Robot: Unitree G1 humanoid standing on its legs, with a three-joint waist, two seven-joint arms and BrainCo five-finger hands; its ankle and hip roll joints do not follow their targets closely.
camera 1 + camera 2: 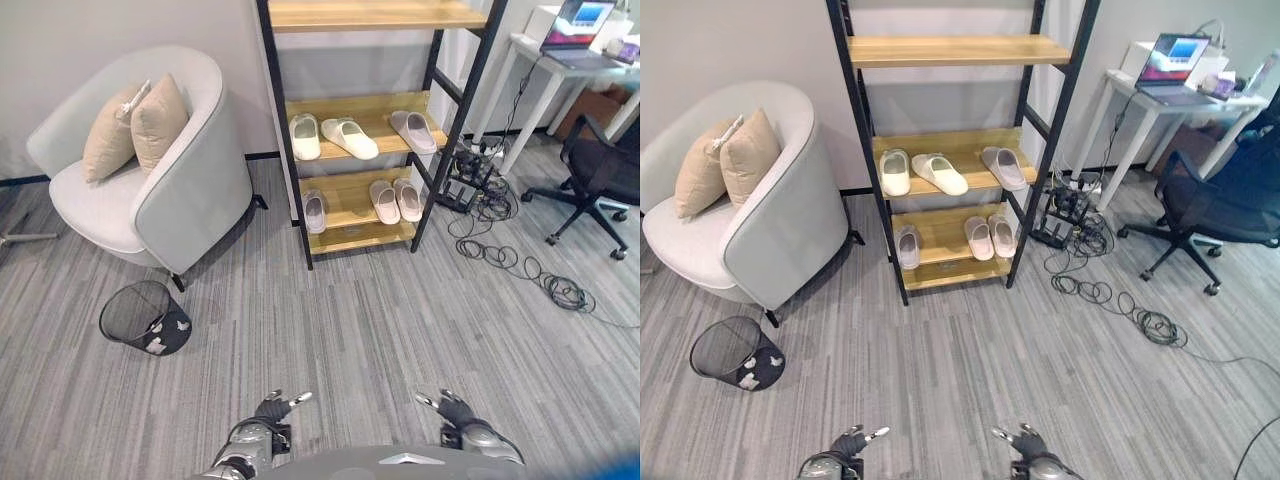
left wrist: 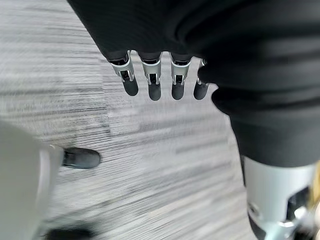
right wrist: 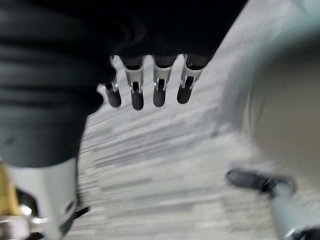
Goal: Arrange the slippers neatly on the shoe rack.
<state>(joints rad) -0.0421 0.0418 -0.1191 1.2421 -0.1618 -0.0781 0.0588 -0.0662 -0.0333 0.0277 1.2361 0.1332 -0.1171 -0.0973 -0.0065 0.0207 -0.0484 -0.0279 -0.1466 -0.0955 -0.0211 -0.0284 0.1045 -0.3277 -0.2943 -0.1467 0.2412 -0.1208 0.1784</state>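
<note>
The black-framed shoe rack [image 1: 290, 160] with wooden shelves stands against the far wall. On its middle shelf lie a white pair of slippers [image 1: 327, 136] and one grey slipper [image 1: 413, 130]. On the bottom shelf one grey slipper [image 1: 314, 211] lies at the left and a pale pink pair [image 1: 396, 200] at the right. My left hand [image 1: 272, 412] and right hand [image 1: 448, 408] hang low at the near edge, far from the rack, fingers [image 2: 152, 82] straight and holding nothing. The right hand's fingers [image 3: 159, 87] point at bare carpet.
A grey armchair [image 1: 150, 170] with two beige cushions stands left of the rack. A black mesh bin [image 1: 146, 317] stands on the carpet before it. Cables [image 1: 520, 260], a white desk [image 1: 560, 70] with a laptop and a black office chair [image 1: 600, 175] are at the right.
</note>
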